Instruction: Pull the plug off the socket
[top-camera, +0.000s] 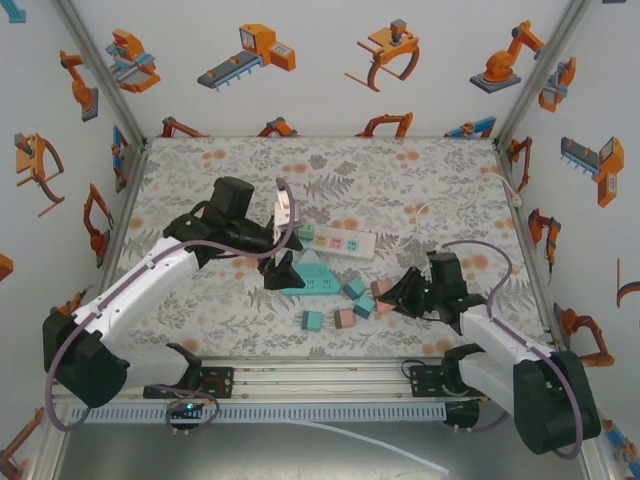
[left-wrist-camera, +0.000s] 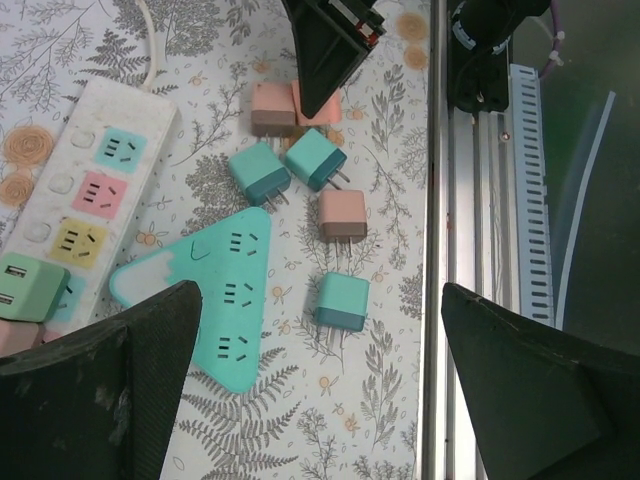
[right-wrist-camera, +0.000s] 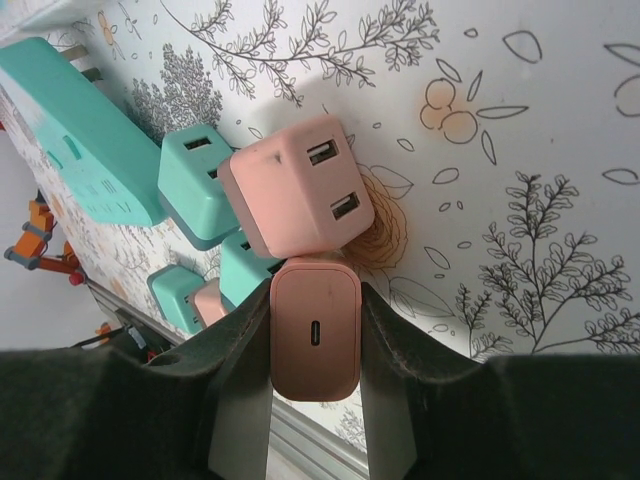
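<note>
A white socket strip (left-wrist-camera: 92, 190) lies at the left of the left wrist view, with a green plug (left-wrist-camera: 28, 287) seated in its near end. A teal triangular socket (left-wrist-camera: 218, 292) lies beside it with nothing plugged in. My left gripper (left-wrist-camera: 320, 390) hangs open above the mat, and a loose teal plug (left-wrist-camera: 342, 300) lies just beyond its gap. In the top view the left gripper (top-camera: 284, 258) is over the triangular socket (top-camera: 308, 280). My right gripper (right-wrist-camera: 314, 300) is shut on a pink plug (right-wrist-camera: 314, 335) with one small port, low over the mat.
Loose plugs lie scattered on the mat: teal ones (left-wrist-camera: 260, 172) (left-wrist-camera: 316, 158), a pink one (left-wrist-camera: 342, 214), and a pink two-port cube (right-wrist-camera: 298, 185) touching the held plug. The metal rail (left-wrist-camera: 470, 200) of the table's near edge runs to the right. The strip (top-camera: 335, 240) sits mid-table.
</note>
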